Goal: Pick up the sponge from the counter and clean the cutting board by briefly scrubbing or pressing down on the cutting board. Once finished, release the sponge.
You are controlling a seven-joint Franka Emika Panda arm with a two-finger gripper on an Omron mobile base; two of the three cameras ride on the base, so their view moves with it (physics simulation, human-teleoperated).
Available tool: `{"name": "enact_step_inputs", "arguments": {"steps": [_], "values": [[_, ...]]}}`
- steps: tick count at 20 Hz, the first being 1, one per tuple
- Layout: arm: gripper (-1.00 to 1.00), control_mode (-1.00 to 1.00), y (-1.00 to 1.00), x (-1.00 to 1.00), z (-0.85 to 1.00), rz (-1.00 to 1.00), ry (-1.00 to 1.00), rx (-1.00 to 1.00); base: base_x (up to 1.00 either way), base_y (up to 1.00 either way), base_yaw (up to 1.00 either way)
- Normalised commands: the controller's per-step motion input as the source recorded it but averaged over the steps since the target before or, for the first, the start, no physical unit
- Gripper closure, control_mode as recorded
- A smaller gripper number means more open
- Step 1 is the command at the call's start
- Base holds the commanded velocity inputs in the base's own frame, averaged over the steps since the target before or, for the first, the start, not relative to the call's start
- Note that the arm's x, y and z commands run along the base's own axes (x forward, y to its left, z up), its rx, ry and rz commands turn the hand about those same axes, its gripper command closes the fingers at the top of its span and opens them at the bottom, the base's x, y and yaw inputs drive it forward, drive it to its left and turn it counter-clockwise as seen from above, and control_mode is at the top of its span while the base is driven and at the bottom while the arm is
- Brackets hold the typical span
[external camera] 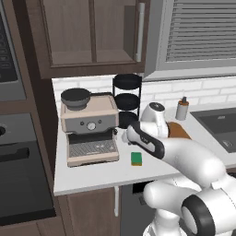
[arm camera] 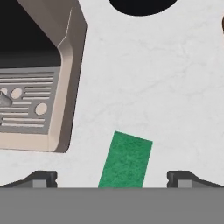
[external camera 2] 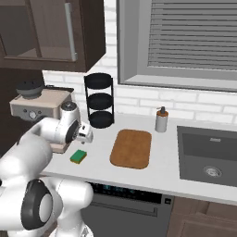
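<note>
Gripper (arm camera: 112,178) spread wide, empty, poised above the counter (arm camera: 175,109). Sponge (arm camera: 126,160) lying flat between the finger tips, long axis tilted toward 1 o'clock in the hand view, near the counter's front edge. Probably light, soft and springy, slightly grippy; best pinched across the short sides, low enough to catch the yellowish layer, without crushing. Coffee machine (arm camera: 35,87) at 10 o'clock, close by. Cutting board (external camera 2: 132,148) at 3 o'clock in the right base view, well apart.

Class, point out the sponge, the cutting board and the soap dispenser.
sponge (external camera 2: 78,156): right base view, green top face.
cutting board (external camera 2: 132,148): right base view, middle of the wooden surface.
soap dispenser (external camera 2: 161,121): right base view, bottle body.
</note>
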Motion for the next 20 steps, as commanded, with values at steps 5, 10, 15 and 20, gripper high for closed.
{"name": "enact_step_inputs", "arguments": {"steps": [5,10,15,20], "values": [[-1.00,-1.00,-0.01,0.00,-0.36,-0.05,0.00,0.01,0.00,0.00,0.00],[-1.00,-1.00,-0.08,-0.02,-0.22,-0.13,0.00,0.00,0.00,0.00,0.00],[-1.00,-1.00,0.00,0.00,-0.24,-0.18,0.03,-0.07,0.00,0.00,0.00],[-1.00,-1.00,-0.01,0.00,-0.26,-0.11,0.05,-0.04,0.00,0.00,0.00]]}}
